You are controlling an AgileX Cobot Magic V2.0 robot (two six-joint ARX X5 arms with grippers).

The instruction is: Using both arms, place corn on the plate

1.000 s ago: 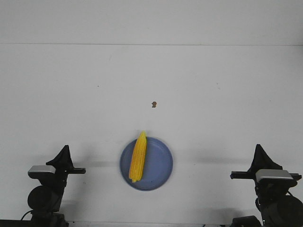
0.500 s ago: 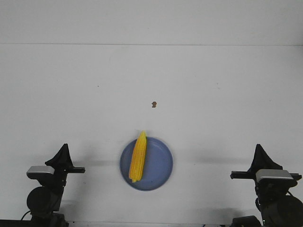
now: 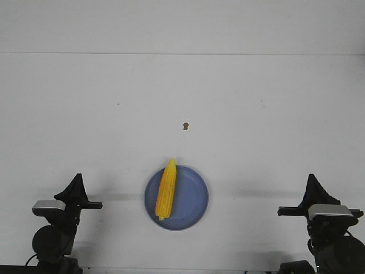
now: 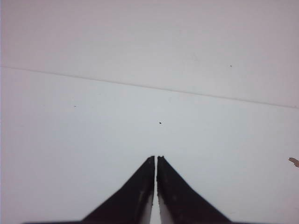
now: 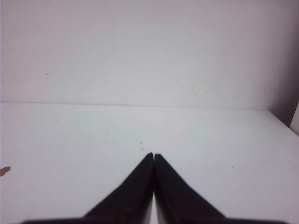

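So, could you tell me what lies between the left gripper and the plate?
Nothing: in the front view, only bare white table separates the left gripper from the plate.

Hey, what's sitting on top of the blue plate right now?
The corn lies on the plate, left of its centre, its tip past the far rim. The plate surface beneath the cob is hidden.

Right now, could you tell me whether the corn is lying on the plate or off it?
On it: the corn lies lengthwise across the plate, its tip just over the far rim.
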